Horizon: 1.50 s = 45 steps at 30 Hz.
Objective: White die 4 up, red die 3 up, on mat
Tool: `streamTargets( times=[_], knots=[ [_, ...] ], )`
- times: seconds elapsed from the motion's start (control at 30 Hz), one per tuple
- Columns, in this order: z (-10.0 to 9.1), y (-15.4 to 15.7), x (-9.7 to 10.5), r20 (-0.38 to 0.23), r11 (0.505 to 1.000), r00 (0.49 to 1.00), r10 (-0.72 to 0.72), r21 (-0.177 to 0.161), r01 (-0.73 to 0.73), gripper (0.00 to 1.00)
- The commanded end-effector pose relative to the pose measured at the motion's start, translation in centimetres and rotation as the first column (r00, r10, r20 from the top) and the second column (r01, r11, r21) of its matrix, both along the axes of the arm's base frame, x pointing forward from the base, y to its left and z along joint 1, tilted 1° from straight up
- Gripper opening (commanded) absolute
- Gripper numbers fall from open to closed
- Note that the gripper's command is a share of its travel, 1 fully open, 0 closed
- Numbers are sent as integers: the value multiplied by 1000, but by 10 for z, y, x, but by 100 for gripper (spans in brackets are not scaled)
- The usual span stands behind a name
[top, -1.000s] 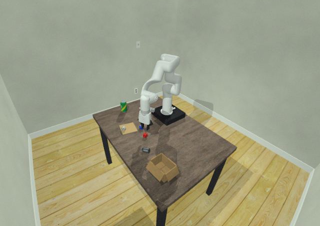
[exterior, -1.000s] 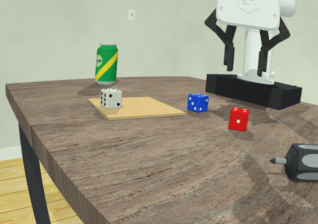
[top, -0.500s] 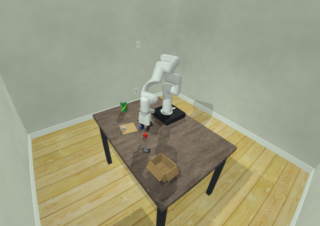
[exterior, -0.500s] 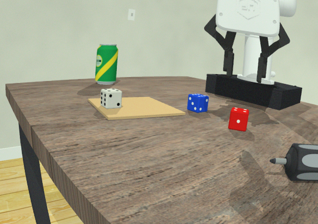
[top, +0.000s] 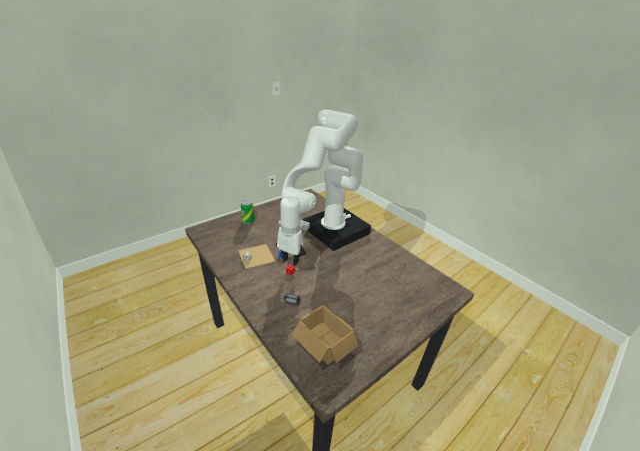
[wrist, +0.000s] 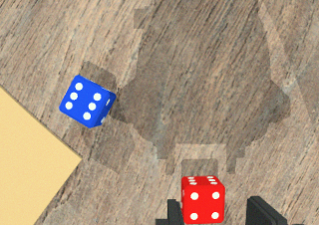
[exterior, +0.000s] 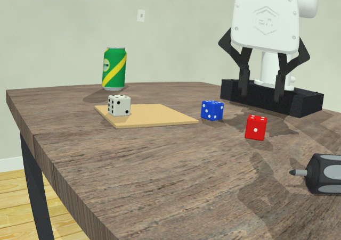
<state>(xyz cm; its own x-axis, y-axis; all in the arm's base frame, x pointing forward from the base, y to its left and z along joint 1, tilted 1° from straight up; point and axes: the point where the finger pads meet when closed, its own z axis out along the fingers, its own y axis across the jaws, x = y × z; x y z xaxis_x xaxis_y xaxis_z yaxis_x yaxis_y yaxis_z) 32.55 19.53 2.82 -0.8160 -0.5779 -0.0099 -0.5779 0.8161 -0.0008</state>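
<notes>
Although the top view is small, I can place the small red cube die (top: 291, 269) on the bare wooden table (top: 392, 291), just off the near corner of the flat tan square mat (top: 256, 255), with the white arm's gripper (top: 291, 252) hanging above it. From the exterior view, the white die with black pips (exterior: 119, 105) sits on the mat (exterior: 154, 116), the blue die with white pips (exterior: 212, 110) just beyond the mat's edge, the red die (exterior: 256, 127) farther out; the jaws hang half-spread, holding nothing. In the wrist view the red die (wrist: 202, 199) shows four on top, between the dark fingers but well below them. I judge it light, rigid and slick-sided, so I'd pinch two opposite flat faces squarely at mid-height.
</notes>
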Motion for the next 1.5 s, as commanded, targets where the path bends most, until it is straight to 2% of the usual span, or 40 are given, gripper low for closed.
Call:
streamTargets(
  times=[0.0,0.6,1.47],
  knots=[
    [-4,1,1,2,1000,1000,0,1,0,47],
    [-20,1,1,2,1000,1000,0,1,0,47],
    [-21,1,1,2,1000,1000,0,1,0,47]
  ],
)
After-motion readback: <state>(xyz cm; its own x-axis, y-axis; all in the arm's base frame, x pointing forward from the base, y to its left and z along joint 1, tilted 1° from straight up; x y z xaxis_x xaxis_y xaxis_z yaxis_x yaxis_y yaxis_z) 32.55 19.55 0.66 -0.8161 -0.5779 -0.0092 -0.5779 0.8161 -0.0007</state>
